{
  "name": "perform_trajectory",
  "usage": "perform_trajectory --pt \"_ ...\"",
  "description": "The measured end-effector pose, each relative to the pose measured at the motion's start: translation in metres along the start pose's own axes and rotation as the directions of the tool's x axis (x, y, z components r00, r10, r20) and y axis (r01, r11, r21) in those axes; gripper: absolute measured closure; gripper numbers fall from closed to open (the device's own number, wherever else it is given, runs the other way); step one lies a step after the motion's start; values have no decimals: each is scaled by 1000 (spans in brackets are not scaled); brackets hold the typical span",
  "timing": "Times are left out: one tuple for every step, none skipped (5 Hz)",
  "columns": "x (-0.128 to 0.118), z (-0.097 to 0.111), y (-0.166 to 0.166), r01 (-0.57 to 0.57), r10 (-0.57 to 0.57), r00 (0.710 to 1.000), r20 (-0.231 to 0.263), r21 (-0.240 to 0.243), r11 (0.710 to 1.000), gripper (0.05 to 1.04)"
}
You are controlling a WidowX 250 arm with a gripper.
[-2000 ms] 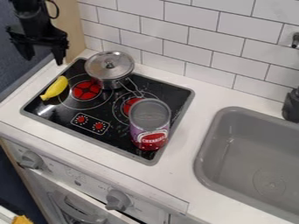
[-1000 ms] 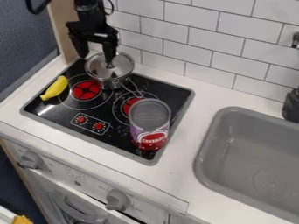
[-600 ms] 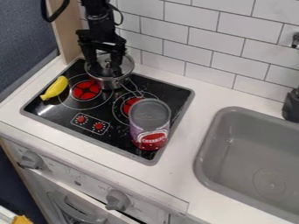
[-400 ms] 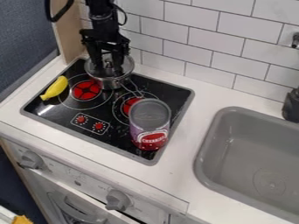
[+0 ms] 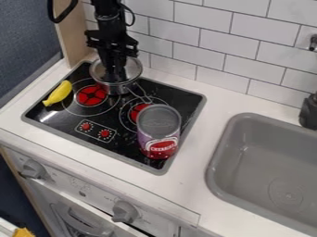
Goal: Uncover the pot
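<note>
A white tiled wall point(image 5: 217, 44) runs behind a white counter point(image 5: 198, 104), and into the counter's right part in the view is set a grey sink point(image 5: 266, 159) with rounded corners. Left of the sink lies the black cooktop point(image 5: 68, 121), with a grey rim and red burner patterns. The black arm point(image 5: 111, 21) comes in from the top edge, and its gripper point(image 5: 116, 79) hangs down over the pot, fingers drawn narrow and closed on the lid at its middle. A tall can point(image 5: 158, 134) with a grey top and a red and purple label stands upright on the cooktop, toward the front right, hiding part of one burner. The metal pot point(image 5: 111, 89) sits at the back of the cooktop (its handle point(image 5: 142, 94) slants toward the can), and the lid point(image 5: 132, 69) rests on top, so the pot is covered. A yellow banana point(image 5: 59, 93) lies across the left edge of the cooktop, apart from the pot. Smallest are the two grey knobs point(image 5: 125, 211) on the stove's front panel, well apart from each other.
</note>
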State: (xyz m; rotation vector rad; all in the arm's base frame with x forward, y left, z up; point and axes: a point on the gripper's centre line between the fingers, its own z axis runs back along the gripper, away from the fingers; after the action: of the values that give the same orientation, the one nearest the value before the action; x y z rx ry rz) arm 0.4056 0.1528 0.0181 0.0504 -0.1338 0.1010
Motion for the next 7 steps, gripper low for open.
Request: perform_trajectory --pt "-2 1 -1 -18 17 1000 -11 -27 999 802" --pt "-6 12 4 -53 53 999 6 -31 998 802" --pt "-15 40 15 -109 111 992 67 -33 994 802" --pt "-37 62 22 -146 148 982 116 -31 989 802" --pt "-65 76 25 -174 172 977 124 8 985 802" --pt "-98 68 30 -196 195 977 82 10 981 802" --pt "-120 50 29 -189 189 981 32 15 982 802"
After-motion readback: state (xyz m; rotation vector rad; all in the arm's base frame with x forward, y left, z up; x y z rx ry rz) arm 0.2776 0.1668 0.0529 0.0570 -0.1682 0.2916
